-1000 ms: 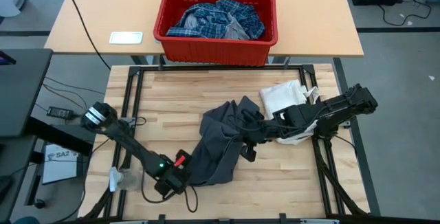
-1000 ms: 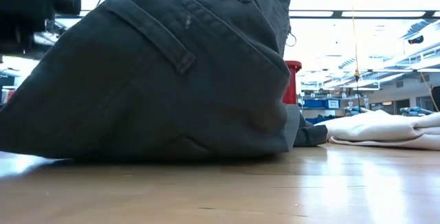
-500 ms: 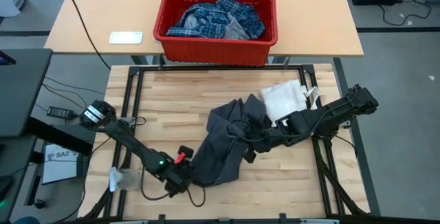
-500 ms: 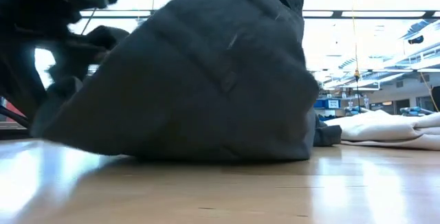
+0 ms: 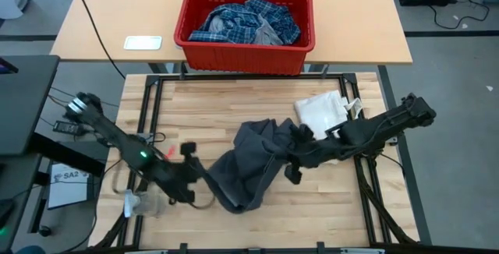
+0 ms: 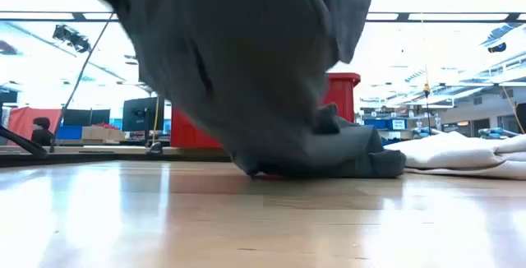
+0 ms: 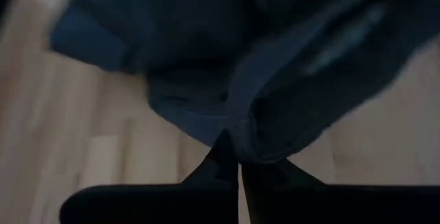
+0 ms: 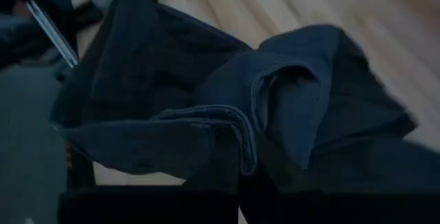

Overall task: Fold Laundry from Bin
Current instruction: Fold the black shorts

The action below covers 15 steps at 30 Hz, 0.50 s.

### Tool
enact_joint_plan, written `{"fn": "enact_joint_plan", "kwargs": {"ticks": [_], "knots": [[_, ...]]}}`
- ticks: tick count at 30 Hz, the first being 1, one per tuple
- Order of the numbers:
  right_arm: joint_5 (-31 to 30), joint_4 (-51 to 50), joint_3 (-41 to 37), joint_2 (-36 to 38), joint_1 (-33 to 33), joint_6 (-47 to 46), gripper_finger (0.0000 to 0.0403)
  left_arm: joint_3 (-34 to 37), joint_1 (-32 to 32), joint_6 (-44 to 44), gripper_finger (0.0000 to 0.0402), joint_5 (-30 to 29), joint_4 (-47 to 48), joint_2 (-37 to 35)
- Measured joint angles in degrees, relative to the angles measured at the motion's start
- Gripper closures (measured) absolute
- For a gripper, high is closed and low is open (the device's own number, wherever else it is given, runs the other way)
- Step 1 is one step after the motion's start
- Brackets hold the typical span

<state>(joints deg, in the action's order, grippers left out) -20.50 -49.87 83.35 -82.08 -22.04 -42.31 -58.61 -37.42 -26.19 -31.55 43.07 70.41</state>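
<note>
The left tool [image 5: 204, 178] reached in from 8 o'clock and the right tool [image 5: 290, 158] from 3 o'clock, each clenched on an edge of the dark grey shorts [image 5: 248, 164] mid-worktop [image 5: 195, 110]; the red bin [image 5: 195, 20] sat at 12 o'clock

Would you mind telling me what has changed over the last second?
The left gripper closed on the dark grey shorts' near edge and pulled up, lifting the cloth off the table. The right gripper stayed shut on the shorts. The red bin, plaid shirt and white bag stayed put.
</note>
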Motion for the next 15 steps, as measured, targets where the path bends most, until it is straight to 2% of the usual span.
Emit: {"fn": "enact_joint_plan", "kwargs": {"ticks": [9,12,15], "knots": [[-9.7,0.1,0.0,11.0,0.0,2.7,0.0387,-0.4,0.0,-5.9,0.0395,-13.8,-1.9,-16.7],[-10.5,0.4,0.0,13.9,0.1,8.8,0.0387,-2.2,0.5,-5.5,0.0395,-16.5,-2.0,-20.7],[-14.8,1.4,0.0,16.0,0.5,10.6,0.0387,-4.5,1.7,-3.2,0.0394,-18.2,-1.9,-23.4]]}}
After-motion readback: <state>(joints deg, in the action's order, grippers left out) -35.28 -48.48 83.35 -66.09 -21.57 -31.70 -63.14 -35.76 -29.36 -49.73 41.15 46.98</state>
